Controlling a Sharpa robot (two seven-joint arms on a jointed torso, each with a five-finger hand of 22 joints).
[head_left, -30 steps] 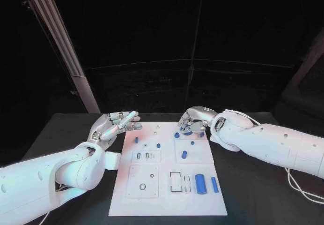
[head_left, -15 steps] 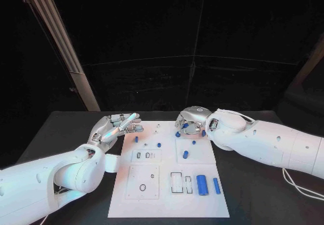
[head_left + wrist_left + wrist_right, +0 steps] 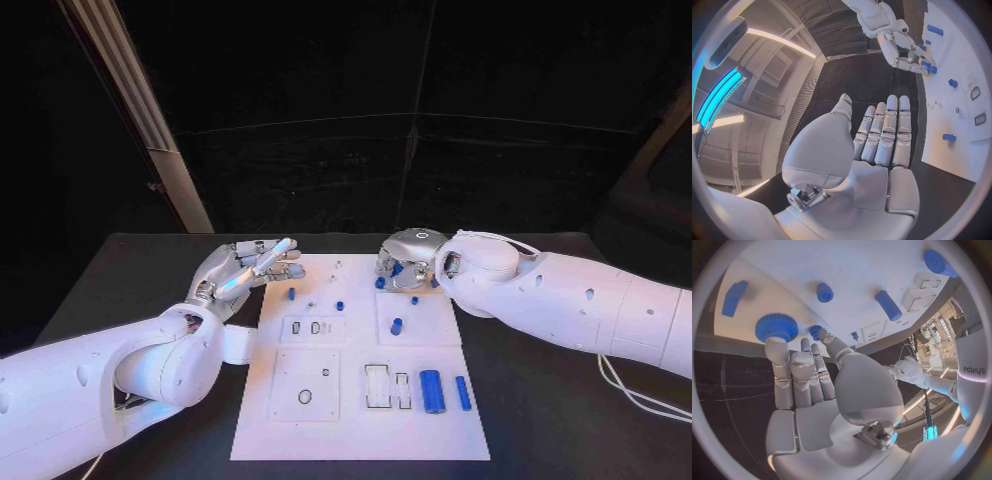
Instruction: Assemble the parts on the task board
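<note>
Head view first: the white task board (image 3: 361,400) sits in the middle of the black table (image 3: 116,280). The left hand (image 3: 242,268) hovers just off the board's far left corner, fingers straight and spread, holding nothing. The right hand (image 3: 408,257) is over the board's far edge, fingers curled down among a few small blue parts there; can't tell from here if it's actually gripping one. A blue peg (image 3: 397,326) lies on the right middle tile, two more small blue parts (image 3: 340,306) sit left of it, and near the front right there's a fat blue cylinder (image 3: 430,388) with a thinner blue rod (image 3: 462,393) just beside it, next to some rectangular slots.

Left wrist view: palm flat, fingers (image 3: 887,131) laid out side by side with nothing in them, black table underneath and the board's edge off to one side. The right hand (image 3: 907,52) shows far off, its fingertips at some blue parts.

Right wrist view: fingers extended toward the board, and one fingertip (image 3: 776,347) touches a blue gear (image 3: 776,327) at the board's edge. Not obvious whether it's pinched or just touched. Other bits on the board: a short blue peg (image 3: 824,292), a longer blue peg (image 3: 888,305) and a flat blue block (image 3: 733,298).
</note>
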